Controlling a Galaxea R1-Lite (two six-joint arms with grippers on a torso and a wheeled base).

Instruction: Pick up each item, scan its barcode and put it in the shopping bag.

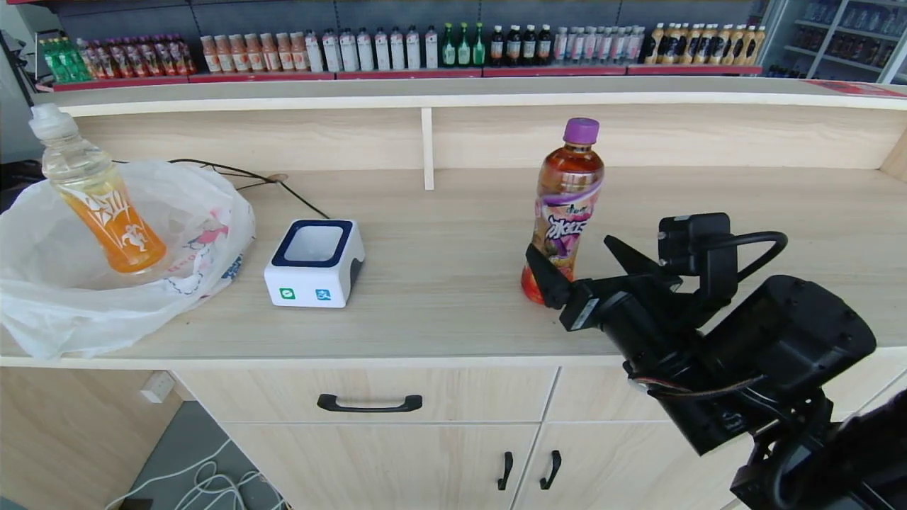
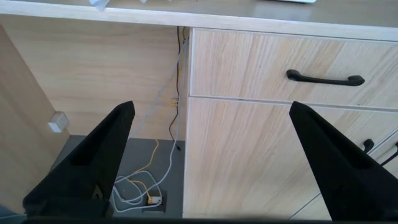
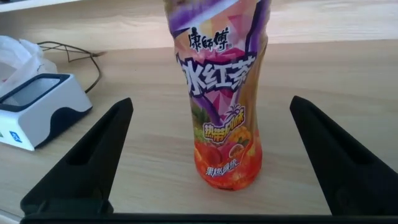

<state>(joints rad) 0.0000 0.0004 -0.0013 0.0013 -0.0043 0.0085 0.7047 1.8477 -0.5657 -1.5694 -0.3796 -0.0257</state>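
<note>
In the right wrist view the tea bottle (image 3: 224,93) loses its cap and shoulder past the picture's edge, and the scanner (image 3: 37,109) is cut off at the side. In the head view, one finger of the right gripper (image 1: 567,248) covers part of the tea bottle's foot. The bag (image 1: 42,283) runs off the edge, and the cable (image 1: 234,173) disappears behind it. The labels on the shelf bottles (image 1: 397,48) are too small to tell.
</note>
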